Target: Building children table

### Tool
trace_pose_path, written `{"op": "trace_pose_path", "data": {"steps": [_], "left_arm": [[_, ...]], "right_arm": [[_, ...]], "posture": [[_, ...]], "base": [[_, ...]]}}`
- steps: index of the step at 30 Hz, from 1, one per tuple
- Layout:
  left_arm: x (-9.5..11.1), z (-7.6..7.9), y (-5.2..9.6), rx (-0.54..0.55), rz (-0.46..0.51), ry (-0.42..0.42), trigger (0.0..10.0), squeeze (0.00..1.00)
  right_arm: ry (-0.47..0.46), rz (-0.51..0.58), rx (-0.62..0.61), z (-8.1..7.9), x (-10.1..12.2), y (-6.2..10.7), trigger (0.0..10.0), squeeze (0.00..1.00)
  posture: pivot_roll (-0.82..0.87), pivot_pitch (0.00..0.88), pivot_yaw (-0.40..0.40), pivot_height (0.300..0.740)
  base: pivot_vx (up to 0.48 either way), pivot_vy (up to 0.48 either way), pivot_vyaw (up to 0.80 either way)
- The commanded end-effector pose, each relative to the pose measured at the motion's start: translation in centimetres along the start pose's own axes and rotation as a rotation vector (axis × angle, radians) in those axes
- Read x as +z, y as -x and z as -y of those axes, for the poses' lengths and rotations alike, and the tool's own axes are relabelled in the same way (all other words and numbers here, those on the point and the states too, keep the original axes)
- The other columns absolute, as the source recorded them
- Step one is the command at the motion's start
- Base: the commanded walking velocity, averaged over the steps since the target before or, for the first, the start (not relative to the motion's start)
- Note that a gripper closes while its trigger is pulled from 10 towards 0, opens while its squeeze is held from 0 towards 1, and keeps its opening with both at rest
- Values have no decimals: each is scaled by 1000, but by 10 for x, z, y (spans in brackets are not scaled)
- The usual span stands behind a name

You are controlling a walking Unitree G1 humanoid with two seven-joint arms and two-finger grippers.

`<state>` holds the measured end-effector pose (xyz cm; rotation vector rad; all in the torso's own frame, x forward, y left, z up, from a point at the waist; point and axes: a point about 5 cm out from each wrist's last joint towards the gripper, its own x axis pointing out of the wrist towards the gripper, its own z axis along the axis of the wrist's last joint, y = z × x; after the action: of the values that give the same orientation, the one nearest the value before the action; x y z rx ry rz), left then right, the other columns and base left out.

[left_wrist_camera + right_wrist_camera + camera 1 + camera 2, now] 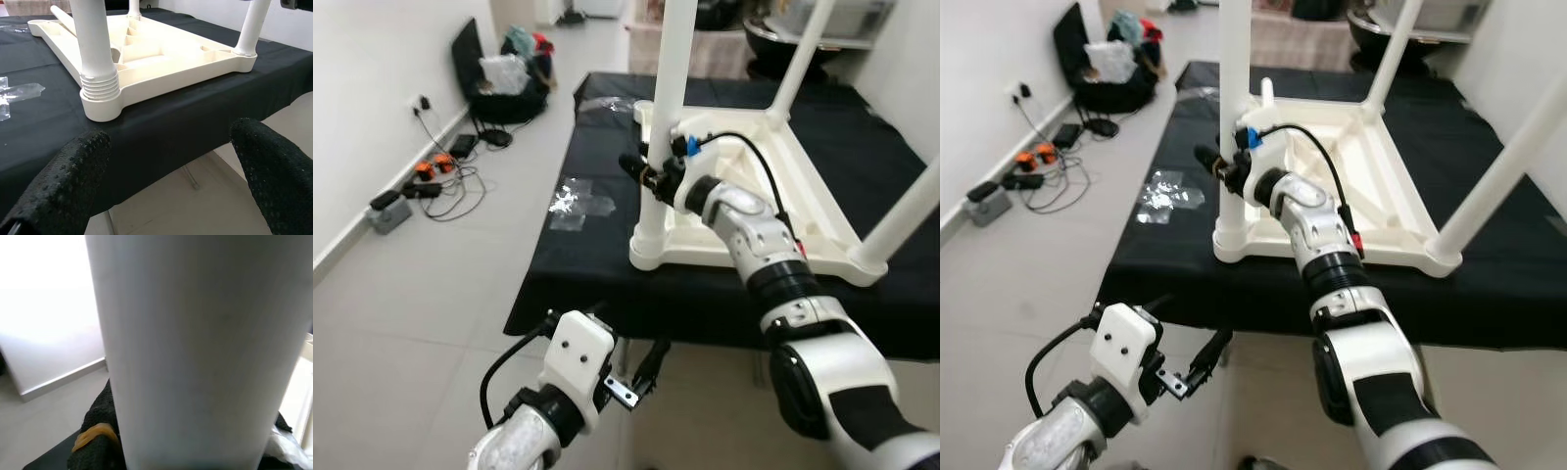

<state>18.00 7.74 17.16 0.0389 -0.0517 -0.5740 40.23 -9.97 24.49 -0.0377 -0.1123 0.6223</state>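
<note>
My right tool [646, 171] is clamped around the near-left white cylindrical plastic leg [668, 88], which stands upright in the corner socket of the upside-down cream plastic children's tabletop [744, 211]; through my right wrist camera that leg [195, 347] sits pressed between my black fingers [98, 440]. The tabletop lies on the counter covered in black cloth [587, 264], ahead of me at about twelve o'clock, with two more white legs [901, 215] rising at one and two o'clock. My left tool [641, 377] hangs low at six o'clock, below the counter's near edge, its two black fingers [63, 191] spread apart and holding nothing. Crumpled clear plastic wrapping [576, 206] lies on the cloth at eleven o'clock, beside the tabletop.
</note>
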Motion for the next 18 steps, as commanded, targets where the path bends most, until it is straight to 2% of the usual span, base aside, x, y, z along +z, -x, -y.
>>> {"op": "trace_pose_path", "data": {"steps": [1, 6, 12, 15, 18], "left_arm": [[-2, -1, 1, 5, -11, 1, 10000, 0], [-1, -5, -1, 38, -2, -6, 10000, 0], [-1, -18, -4, 139, -7, -28, 10000, 0], [0, -22, -5, 165, -12, -15, 10000, 0], [-1, -27, -4, 210, -27, -37, 10000, 0]], "right_arm": [[9, -29, -57, 7, -6, 3, 10000, 0], [13, -8, -111, 6, -6, 2, 10000, 0], [-24, 14, -185, 5, -6, 0, 10000, 0], [-20, 27, -194, 2, -6, -1, 10000, 0], [-26, 30, -209, 1, -6, -1, 10000, 0]], "posture": [[86, 127, -81, 740], [83, 132, -82, 740], [85, 138, -87, 740], [84, 139, -86, 740], [84, 139, -86, 740]], "base": [[0, 0, 0], [0, 0, 0], [0, 0, 0], [0, 0, 0], [0, 0, 0]]}}
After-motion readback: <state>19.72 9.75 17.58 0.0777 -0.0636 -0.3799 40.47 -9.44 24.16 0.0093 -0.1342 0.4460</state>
